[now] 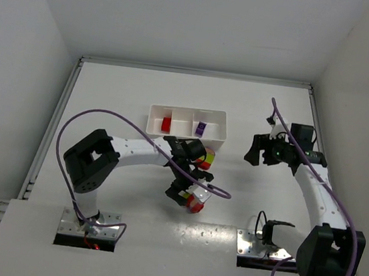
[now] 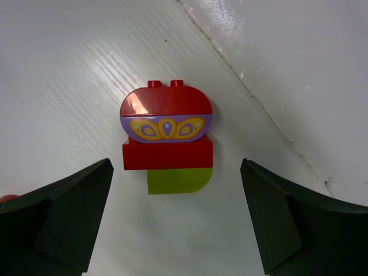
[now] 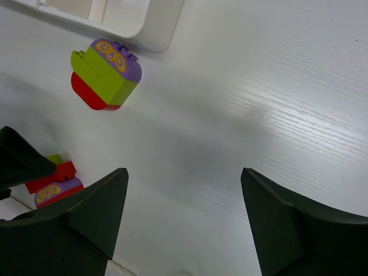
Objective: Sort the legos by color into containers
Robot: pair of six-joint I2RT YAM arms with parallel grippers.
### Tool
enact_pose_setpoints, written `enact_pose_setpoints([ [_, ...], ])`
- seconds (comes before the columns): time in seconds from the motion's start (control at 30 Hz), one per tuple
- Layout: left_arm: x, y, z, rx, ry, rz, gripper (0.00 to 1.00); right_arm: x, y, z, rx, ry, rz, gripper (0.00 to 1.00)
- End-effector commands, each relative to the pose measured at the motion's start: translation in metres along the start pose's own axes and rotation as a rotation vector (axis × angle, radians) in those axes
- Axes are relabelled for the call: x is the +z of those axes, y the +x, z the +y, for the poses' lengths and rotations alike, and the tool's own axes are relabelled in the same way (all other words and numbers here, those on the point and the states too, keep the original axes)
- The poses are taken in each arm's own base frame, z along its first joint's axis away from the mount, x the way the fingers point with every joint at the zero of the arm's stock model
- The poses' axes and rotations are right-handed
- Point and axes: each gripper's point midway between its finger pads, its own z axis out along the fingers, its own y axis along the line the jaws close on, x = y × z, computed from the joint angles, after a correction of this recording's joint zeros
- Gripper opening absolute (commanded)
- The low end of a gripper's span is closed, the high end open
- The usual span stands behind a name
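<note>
"Two striped clumps of legos are out on the table (image 1: 123, 87). The nearer clump (image 2: 167, 138) lies close to the table's near edge, about midway along it. It's a red dome, a purple band with a yellow pattern, a red brick, then a yellow-green piece."

"And the left gripper (image 2: 176, 167)?"

"Right over that clump, jaws spread wide. There's one finger (image 2: 63, 218) on each side and bare table showing in both gaps. It touches nothing."

"Where's the other clump (image 3: 106, 75)?"

"Just beside the near wall of the white tray (image 1: 222, 118), by its right end. That one's yellow-green, purple and red."

"Anything in the tray?"

"A red brick (image 1: 166, 123) in the left-end compartment, and a purple brick (image 1: 200, 128) in one further right. From here I can't tell whether that's the middle one."

"The right gripper (image 3: 184, 172)?"

"It hangs toward the table's right edge, well apart from both clumps. The jaws are parted with nothing between them."
</note>
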Motion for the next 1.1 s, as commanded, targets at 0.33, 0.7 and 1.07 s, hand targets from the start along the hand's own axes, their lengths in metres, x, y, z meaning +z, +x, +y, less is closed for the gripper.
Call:
enact_pose_setpoints([
  [0.33,0.023,0.001,0.026,0.008,-0.041,-0.019,1.0,-0.008,-0.025,0.003,-0.012,-0.027,-0.031,0.8],
  [0.7,0.017,0.002,0.035,-0.03,-0.094,-0.049,0.35,-0.003,-0.019,0.003,0.006,-0.055,-0.002,0.8],
  [1.07,-0.054,0.008,0.088,-0.345,-0.508,-0.114,0.14,0.005,-0.027,0.058,0.187,-0.448,0.045,0.8],
])
